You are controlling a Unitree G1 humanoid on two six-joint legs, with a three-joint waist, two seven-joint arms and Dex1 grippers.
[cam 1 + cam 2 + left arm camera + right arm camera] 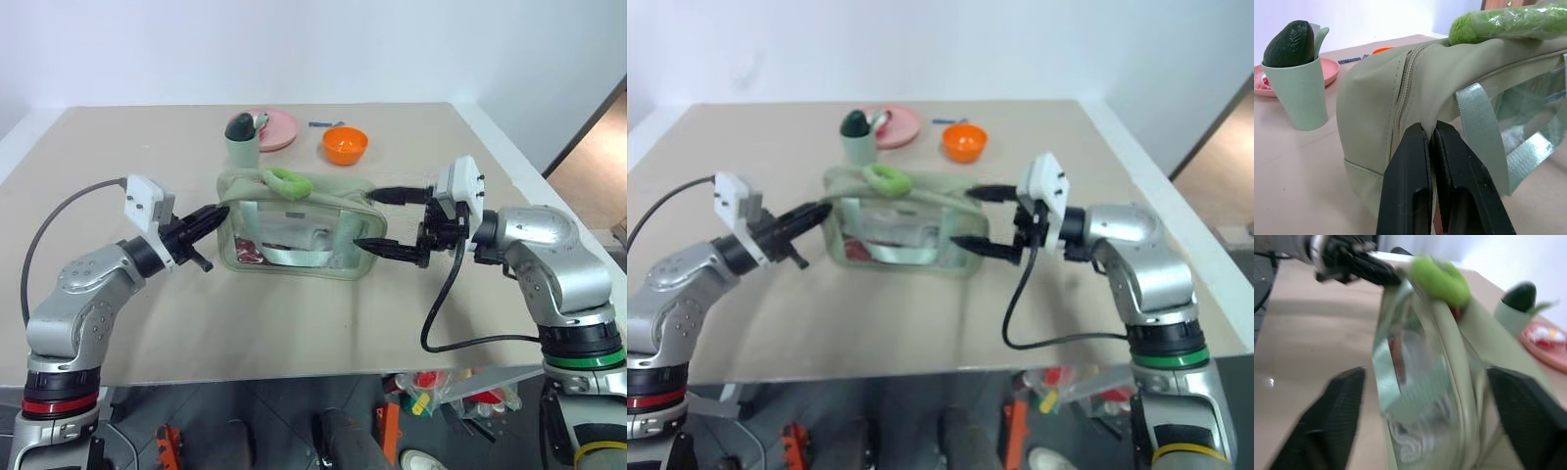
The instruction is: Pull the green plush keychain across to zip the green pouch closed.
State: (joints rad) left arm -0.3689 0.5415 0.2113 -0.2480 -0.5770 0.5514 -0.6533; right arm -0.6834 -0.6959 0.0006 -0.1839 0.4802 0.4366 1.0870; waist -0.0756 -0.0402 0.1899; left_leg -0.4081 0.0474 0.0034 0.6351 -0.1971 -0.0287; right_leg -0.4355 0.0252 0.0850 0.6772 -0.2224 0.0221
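Bracing is in hand: the green pouch (294, 223) at the desk's (147, 323) centre is pinched at its nine-o'clock end by the clenched left hand (217, 215), the released right hand (377, 220) straddles three o'clock, and the green plush keychain (289, 180) atop is judged next to be grasped.

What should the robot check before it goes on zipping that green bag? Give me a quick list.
1. Left claw shut on the end of the boxy pale sage-green fabric pouch: ok.
2. Right claw open at the pouch's other end, gripping nothing: ok.
3. Small lime-green plush keychain lying free on top of the pouch: ok.
4. Zipper fully closed: cannot tell.
5. Pale green cup standing apart behind the pouch: ok.
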